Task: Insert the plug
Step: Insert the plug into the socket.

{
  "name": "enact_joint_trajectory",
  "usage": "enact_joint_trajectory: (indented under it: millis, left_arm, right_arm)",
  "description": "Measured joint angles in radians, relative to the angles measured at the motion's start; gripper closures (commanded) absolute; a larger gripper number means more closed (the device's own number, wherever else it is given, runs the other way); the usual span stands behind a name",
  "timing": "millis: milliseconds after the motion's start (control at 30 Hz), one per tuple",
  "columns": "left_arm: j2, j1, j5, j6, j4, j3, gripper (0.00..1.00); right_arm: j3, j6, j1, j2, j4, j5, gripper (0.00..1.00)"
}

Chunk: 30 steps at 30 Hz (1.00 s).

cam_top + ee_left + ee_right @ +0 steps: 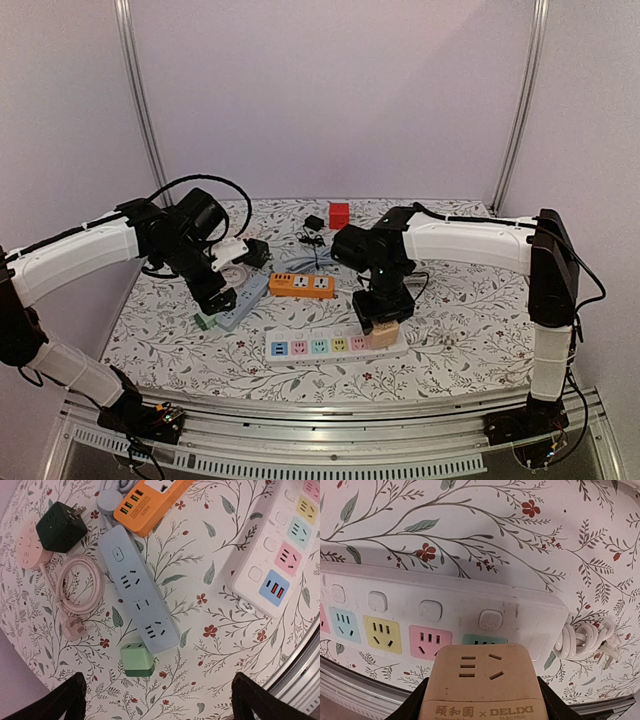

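Right wrist: tan, DELIXI-branded cube plug (482,680)

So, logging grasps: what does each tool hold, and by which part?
The right tool grips the beige cube adapter by its side faces; the left tool is open, holding nothing.

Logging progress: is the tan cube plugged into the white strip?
Cannot tell: the cube, in the right gripper, covers a socket; prongs hidden.

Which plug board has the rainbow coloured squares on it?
The white one at the front, under the beige plug. The orange one and the pale blue one have none.
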<state>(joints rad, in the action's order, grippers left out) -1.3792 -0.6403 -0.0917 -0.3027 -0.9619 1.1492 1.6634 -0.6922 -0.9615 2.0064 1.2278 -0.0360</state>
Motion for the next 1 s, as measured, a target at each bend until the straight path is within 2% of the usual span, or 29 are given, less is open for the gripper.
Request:
enact_joint_trajectory:
  millis: [1000]
  left_arm:
    - [0.0,0.0,-0.014,-0.001,0.008,-0.004,0.01]
  right_arm:
    - [0.021,-0.044,-0.004,0.034,-0.029,0.062,1.0]
